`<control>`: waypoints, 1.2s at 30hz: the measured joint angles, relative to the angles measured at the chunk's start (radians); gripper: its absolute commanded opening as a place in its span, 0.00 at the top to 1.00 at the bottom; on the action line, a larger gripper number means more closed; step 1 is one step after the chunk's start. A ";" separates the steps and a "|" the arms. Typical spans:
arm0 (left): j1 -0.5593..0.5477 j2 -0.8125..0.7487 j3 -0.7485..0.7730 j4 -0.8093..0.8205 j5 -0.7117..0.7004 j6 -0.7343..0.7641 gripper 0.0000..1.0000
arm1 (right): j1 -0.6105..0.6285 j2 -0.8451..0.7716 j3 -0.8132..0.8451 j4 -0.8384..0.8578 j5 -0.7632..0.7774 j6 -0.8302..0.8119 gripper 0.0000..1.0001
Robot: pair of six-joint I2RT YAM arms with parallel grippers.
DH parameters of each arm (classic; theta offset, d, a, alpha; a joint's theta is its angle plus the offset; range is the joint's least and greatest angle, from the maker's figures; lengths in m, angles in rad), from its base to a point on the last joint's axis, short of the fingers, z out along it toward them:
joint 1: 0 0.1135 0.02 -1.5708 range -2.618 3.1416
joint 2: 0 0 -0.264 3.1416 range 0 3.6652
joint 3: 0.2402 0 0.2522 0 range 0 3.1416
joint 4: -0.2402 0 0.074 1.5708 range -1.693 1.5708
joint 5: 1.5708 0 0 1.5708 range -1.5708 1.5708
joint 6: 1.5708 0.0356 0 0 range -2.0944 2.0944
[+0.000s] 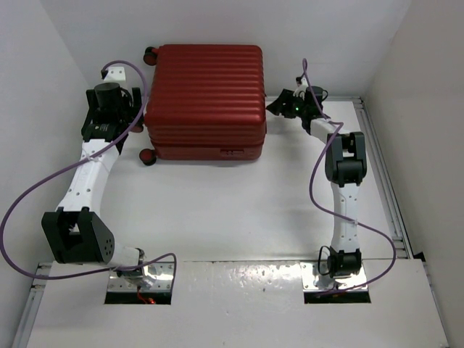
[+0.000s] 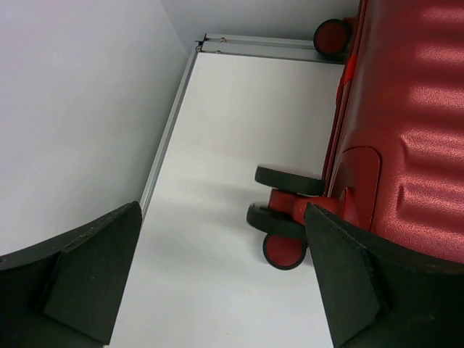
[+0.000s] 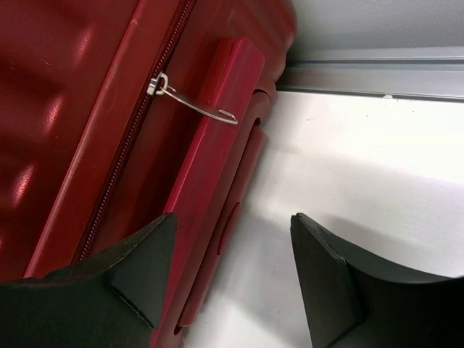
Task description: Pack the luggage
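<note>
White walls (image 1: pixel 51 43) enclose a white surface (image 1: pixel 239 217), the closed luggage (image 1: pixel 206 98) lying flat at its far side. Left fingers (image 2: pixel 87 275) gape wide by the wheels (image 2: pixel 284 250); right fingers (image 3: pixel 326 283) stand apart, empty, beside the side handle (image 3: pixel 217 130). Rigid, slick, likely heavy: grip that handle or the zip pull (image 3: pixel 192 104).

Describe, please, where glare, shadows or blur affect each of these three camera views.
Top external: even, soft light, with a pale sheen across the luggage ribs and patchy reflections on the glossy front plate. Left wrist: bright highlights on the luggage, a faint shadow beside the wheels. Right wrist: the zipper pull is crisp; a soft shadow lies on the table beside the right pincer.
</note>
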 measured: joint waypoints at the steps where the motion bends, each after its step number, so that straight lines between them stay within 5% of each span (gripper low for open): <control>1: 0.000 0.000 -0.001 0.002 0.000 0.000 0.00 | 0.001 0.000 0.000 0.000 0.002 -0.001 0.34; 12: 0.000 0.000 -0.007 0.015 0.000 0.000 0.00 | 0.043 -0.044 -0.005 -0.010 0.029 -0.039 0.37; 21: 0.000 0.002 -0.007 0.017 0.000 0.000 0.00 | 0.094 -0.051 0.081 -0.162 0.177 -0.203 0.62; 36: -0.020 0.009 -0.007 0.019 -0.019 0.005 0.00 | 0.134 0.037 0.217 -0.263 0.331 -0.359 0.62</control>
